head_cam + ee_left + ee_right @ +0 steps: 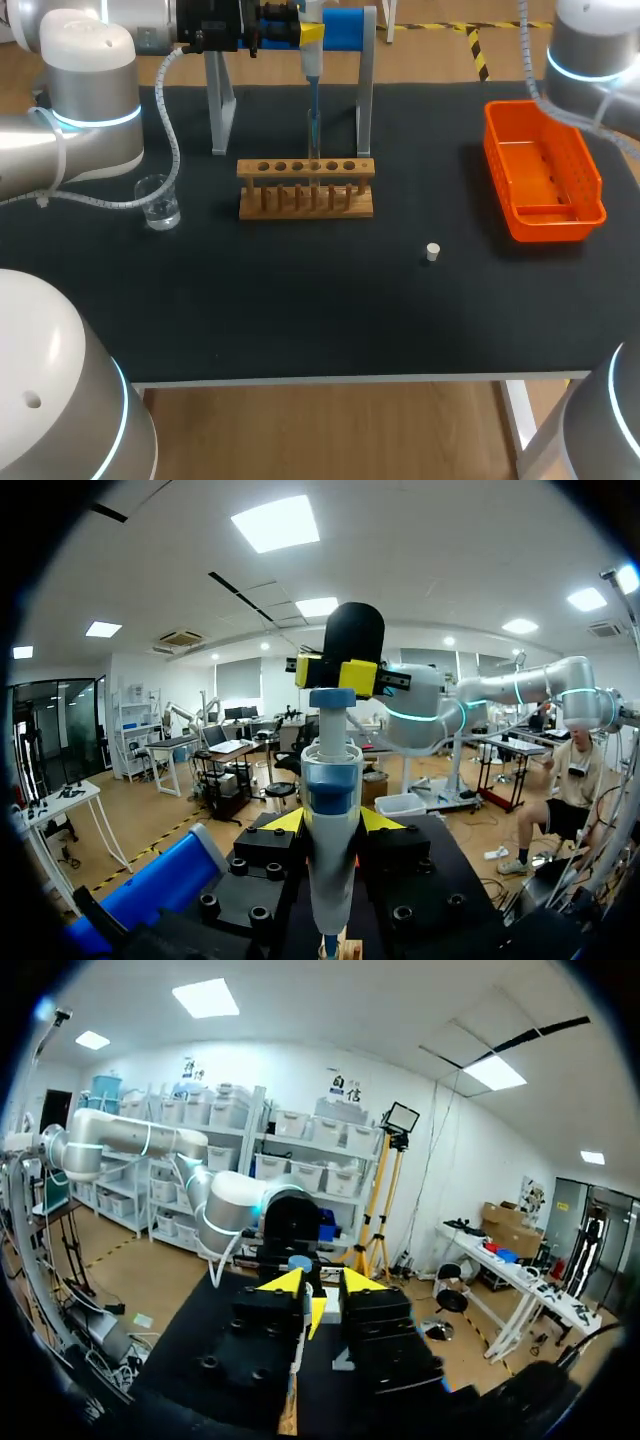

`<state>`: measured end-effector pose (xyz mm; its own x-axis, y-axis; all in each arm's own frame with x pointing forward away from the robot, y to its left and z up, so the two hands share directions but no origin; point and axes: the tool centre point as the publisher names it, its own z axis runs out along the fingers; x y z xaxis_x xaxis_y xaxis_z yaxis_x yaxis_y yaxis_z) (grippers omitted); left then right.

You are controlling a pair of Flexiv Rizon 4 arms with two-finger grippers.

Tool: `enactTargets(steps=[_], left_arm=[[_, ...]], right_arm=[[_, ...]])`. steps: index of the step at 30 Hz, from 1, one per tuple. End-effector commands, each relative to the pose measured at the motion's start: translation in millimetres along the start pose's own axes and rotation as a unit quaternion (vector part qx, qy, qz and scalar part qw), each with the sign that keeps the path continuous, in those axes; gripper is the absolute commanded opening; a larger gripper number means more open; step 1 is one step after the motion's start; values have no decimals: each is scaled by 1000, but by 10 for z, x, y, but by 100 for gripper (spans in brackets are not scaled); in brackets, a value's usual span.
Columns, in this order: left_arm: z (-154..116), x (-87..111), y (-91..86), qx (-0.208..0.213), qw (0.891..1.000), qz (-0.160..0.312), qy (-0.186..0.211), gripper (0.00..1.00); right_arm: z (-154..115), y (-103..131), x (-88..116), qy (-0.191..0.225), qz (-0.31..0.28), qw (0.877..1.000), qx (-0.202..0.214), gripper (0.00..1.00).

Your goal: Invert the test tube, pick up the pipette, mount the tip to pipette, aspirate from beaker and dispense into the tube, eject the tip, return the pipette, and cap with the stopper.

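Note:
My left gripper (312,35) (332,822) is shut on the white and blue pipette (312,75) (330,860) and holds it upright over the wooden rack (305,190). The pipette's lower end reaches down into a clear test tube (313,150) standing in the rack. My right gripper (333,672) (320,1282) faces the left one, level with the top of the pipette. Its fingers stand a narrow gap apart just above the blue plunger cap (332,697) (300,1262). In the head view the right gripper is out of sight. A glass beaker (158,203) stands left of the rack, and a small white stopper (432,251) lies to its right.
An orange tray (590,190) sits at the table's right side. The pipette stand (350,30), blue on top with grey legs, rises behind the rack. My left arm's cable (170,130) hangs near the beaker.

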<state>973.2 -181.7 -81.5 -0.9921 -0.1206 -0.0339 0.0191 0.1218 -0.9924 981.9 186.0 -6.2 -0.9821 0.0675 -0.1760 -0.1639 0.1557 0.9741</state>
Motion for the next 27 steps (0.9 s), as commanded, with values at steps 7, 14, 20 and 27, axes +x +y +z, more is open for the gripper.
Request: enactTargets(steps=[7,14,20,27], left_arm=[[7,-5,6,2,1000,1,0,0],[7,-5,6,2,1000,1,0,0],[7,-5,6,2,1000,1,0,0],[7,-5,6,2,1000,1,0,0]], right_arm=[[190,78,-7,17,24,999,-43,0],[371,182,-2,30,25,998,-43,0],[487,214,-47,36,35,998,-41,0],[589,189,-77,44,65,996,-50,0]])
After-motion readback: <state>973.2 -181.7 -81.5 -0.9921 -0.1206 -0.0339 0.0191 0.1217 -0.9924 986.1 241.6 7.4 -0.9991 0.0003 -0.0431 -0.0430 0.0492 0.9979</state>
